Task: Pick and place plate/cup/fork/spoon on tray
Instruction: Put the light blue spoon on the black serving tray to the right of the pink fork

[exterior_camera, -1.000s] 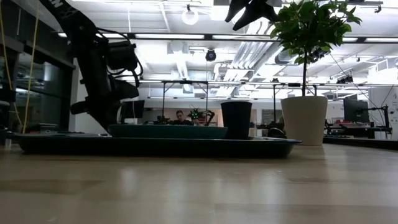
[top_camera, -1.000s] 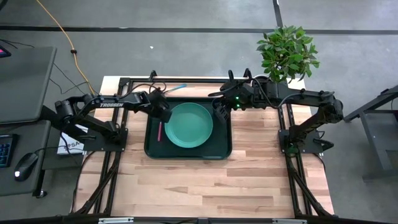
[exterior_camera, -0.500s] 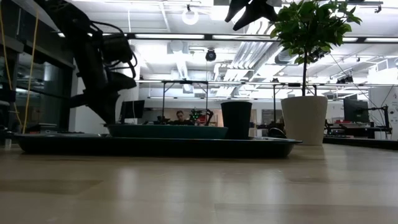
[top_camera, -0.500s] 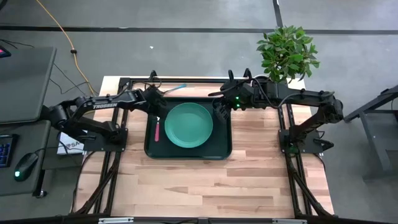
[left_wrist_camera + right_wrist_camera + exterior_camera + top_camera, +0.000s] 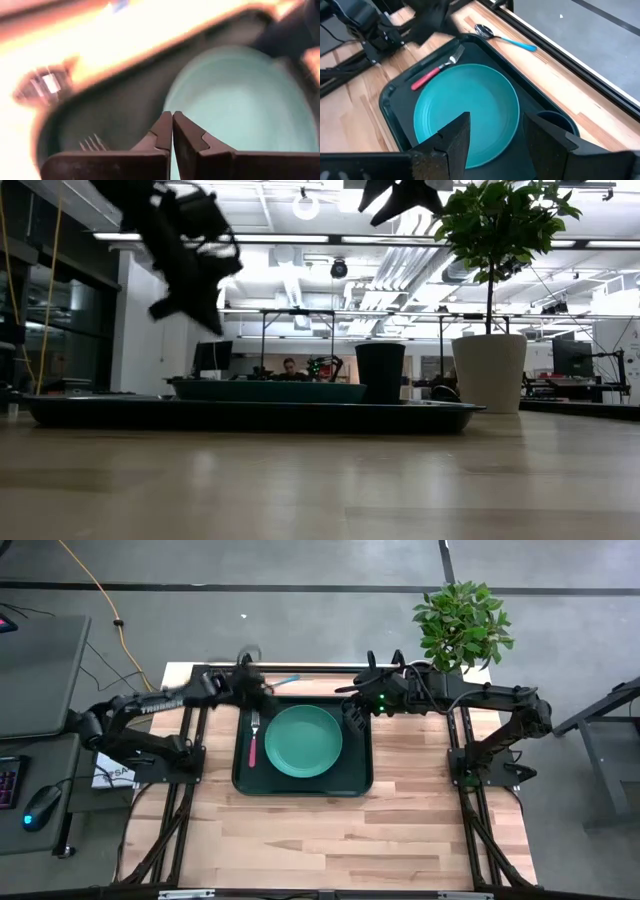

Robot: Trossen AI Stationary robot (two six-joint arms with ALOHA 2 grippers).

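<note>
The dark green tray [image 5: 240, 775] holds the green plate [image 5: 304, 740] in its middle. The red-handled fork [image 5: 253, 743] lies flat on the tray floor left of the plate, tines toward the far edge. The dark cup [image 5: 380, 372] stands upright at the tray's far right corner. The teal-handled spoon [image 5: 286, 681] lies on the table beyond the tray. My left gripper [image 5: 172, 118] is shut and empty, raised above the tray's far left corner [image 5: 190, 290]. My right gripper [image 5: 495, 127] is open and empty, high above the cup [image 5: 400, 195].
A white plant pot [image 5: 490, 372] with a leafy plant [image 5: 460, 625] stands at the table's far right corner. Black frame rails [image 5: 300, 668] run along the far edge behind the spoon. Bare wooden table [image 5: 330, 830] lies on the near side of the tray.
My left gripper has risen from just above the fork and drawn back toward the table's far edge. The fork stays lying on the tray beside the plate, now uncovered.
</note>
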